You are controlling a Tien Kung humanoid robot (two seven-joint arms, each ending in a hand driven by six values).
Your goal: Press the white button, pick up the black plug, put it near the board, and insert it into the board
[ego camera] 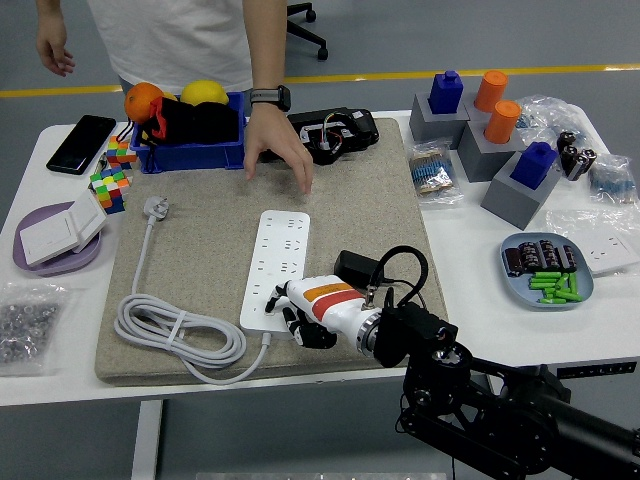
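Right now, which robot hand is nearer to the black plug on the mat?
Right. The right hand rests on the near end of the white power strip, just left of the black plug. The left hand is out of view.

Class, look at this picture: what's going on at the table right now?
The robot's right hand is at the near end of the white power strip, one finger stretched onto it, apparently at its button. The black plug lies loose on the mat just behind that hand, not yet picked up. A person across the table reaches a hand down over the mat beyond the strip. The left arm is not in view.
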